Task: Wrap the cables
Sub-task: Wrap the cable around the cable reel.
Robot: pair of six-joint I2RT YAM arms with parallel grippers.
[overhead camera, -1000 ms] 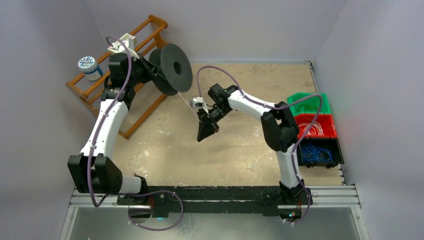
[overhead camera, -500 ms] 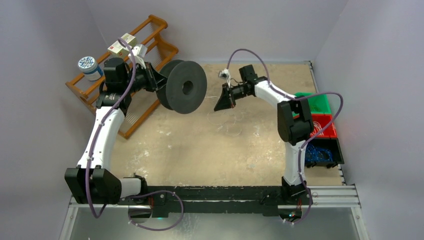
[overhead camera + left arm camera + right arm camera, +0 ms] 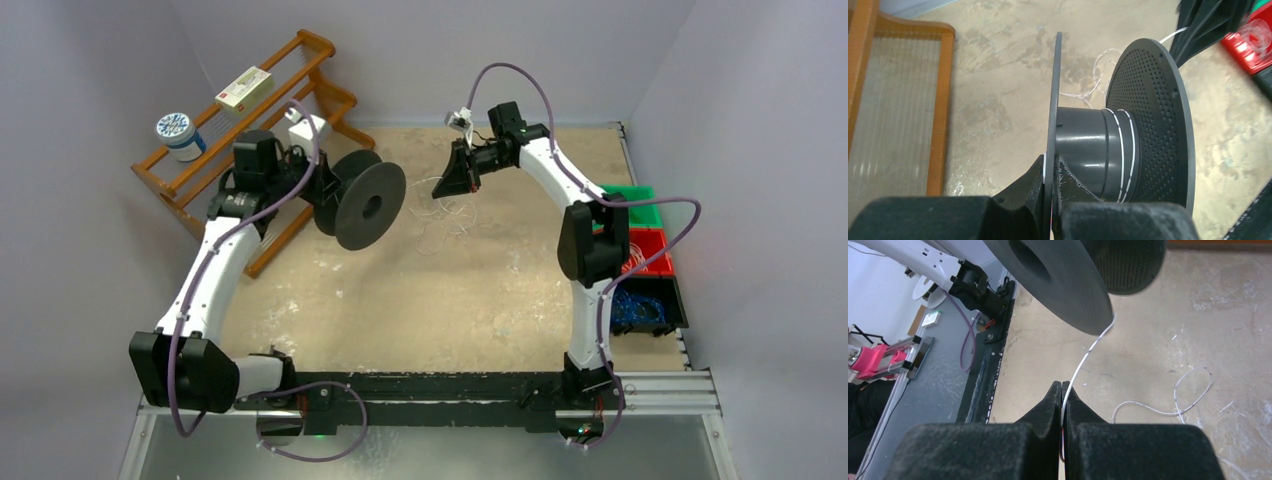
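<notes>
My left gripper (image 3: 322,186) is shut on the near flange of a black spool (image 3: 366,196), holding it above the table. In the left wrist view the jaws (image 3: 1053,167) pinch that flange edge-on. Two turns of the thin white cable (image 3: 1121,150) lie round the spool's hub (image 3: 1083,150). My right gripper (image 3: 447,188) hangs at the back of the table, right of the spool. Its jaws (image 3: 1062,386) are shut on the cable (image 3: 1083,358), which runs up to the spool's rim (image 3: 1058,275). Loose loops of cable (image 3: 440,215) lie on the table below.
A wooden rack (image 3: 290,70) stands at the back left with a small box (image 3: 245,87) and a round tin (image 3: 178,135) on it. Green (image 3: 640,205), red (image 3: 650,255) and black (image 3: 640,305) bins line the right edge.
My right gripper has swung from the table's middle up to the back, still pinching the cable. The left gripper has carried the spool right and nearer, turning it.
</notes>
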